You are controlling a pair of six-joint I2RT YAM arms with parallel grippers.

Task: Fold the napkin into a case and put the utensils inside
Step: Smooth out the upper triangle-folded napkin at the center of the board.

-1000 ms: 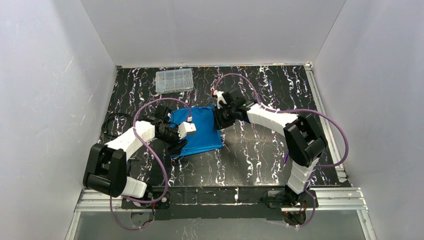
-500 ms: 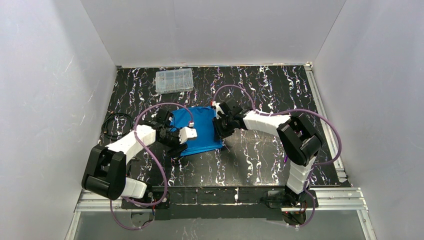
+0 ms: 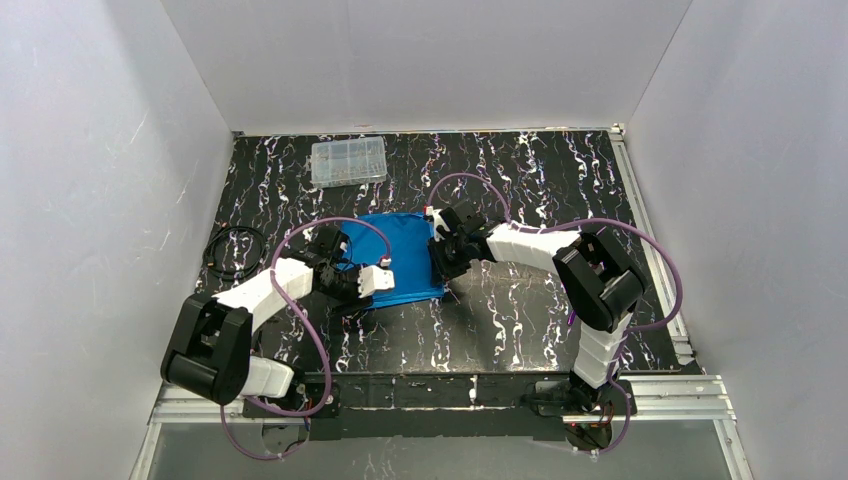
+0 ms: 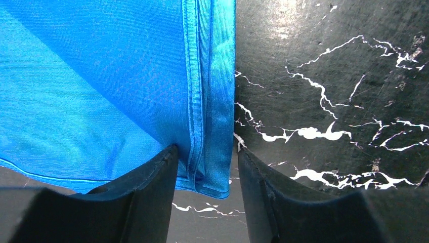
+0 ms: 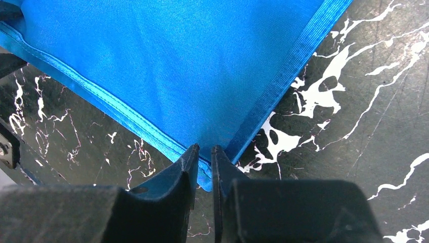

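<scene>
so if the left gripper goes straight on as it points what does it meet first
The napkin: its hemmed edge lies between the left gripper's open jaws, table just beneath, though depth is unclear.

The bench [image 3: 520, 320] is a black slab veined with white marble streaks, its surface scuffed and faintly glossy in the close views. At its far left sits a clear plastic compartment box [image 3: 348, 161], lid closed, seemingly empty. Near the left edge lies a coiled black cable [image 3: 232, 250], loosely looped on the bench. 3 plain white walls [image 3: 420, 60] enclose the left, far and right sides. An aluminium rail [image 3: 430, 392] runs along the near edge, and another [image 3: 650, 250] along the right.
</scene>
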